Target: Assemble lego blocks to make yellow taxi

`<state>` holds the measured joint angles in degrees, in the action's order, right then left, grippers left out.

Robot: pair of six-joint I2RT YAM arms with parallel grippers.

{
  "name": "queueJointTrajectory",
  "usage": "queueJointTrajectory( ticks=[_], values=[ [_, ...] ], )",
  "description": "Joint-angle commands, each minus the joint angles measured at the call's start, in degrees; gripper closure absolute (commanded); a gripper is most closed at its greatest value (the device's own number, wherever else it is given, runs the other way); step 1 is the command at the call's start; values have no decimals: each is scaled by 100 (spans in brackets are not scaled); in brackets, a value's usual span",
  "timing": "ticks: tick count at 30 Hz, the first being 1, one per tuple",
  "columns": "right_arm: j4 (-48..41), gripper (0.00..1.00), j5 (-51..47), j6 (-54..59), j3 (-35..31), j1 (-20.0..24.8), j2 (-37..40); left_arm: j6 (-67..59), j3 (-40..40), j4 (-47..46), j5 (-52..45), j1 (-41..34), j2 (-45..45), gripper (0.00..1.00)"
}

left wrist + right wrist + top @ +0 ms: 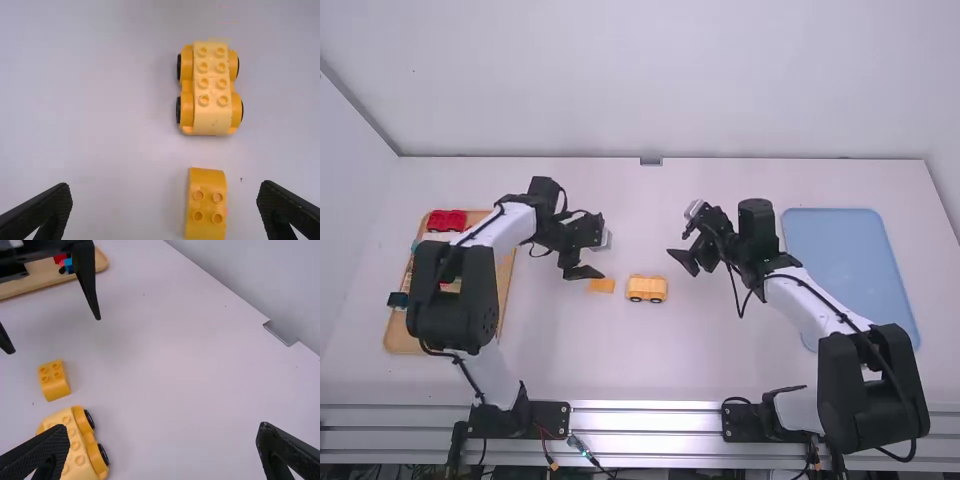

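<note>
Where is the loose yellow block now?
In the high view, the loose yellow block lies on the table left of the middle, just left of the yellow wheeled base and near the open left gripper.

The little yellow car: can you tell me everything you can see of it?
The yellow car looks like shiny plastic: a paler strip with eight round studs in two rows, smooth at one end, between deeper yellow rounded wheel covers with black tires. It stands upright on its wheels, a short gap from the loose yellow block. Only the white table touches it.
</note>
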<state>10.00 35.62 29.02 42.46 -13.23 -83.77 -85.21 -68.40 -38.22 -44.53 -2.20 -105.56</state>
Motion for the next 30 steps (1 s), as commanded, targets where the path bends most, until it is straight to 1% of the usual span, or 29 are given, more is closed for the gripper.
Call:
queueJointTrajectory(
  ticks=[1,4,8,11,14,16,19,21,25,30],
  values=[
    [-55,1,55,-7,-4,2,105,-417,278,151,-1010,170,13,1],
    [-181,1,55,262,-7,-92,83,-398,621,542,-1307,321,13,1],
    [-133,1,50,400,-7,-289,-72,-26,951,1058,-1357,415,11,1],
    [-17,1,74,396,-7,-494,-306,245,1189,1526,-1346,417,-39,1],
    [195,1,236,385,-7,-553,-625,146,1362,1773,-1353,387,-87,1],
    [330,1,457,380,-7,-540,-804,26,1408,1770,-1351,380,-103,1],
    [520,1,1163,415,-7,-439,-1123,-101,1478,1770,-1311,444,-151,1],
    [518,1,1399,693,-7,-382,-1307,-299,1543,1755,-1305,455,-227,0],
    [494,1,1237,682,-7,-389,-1362,-315,1499,1749,-1329,455,-514,0],
    [476,1,938,684,-11,-610,-1353,-603,1473,1718,-1290,446,-758,1]
  ],
)
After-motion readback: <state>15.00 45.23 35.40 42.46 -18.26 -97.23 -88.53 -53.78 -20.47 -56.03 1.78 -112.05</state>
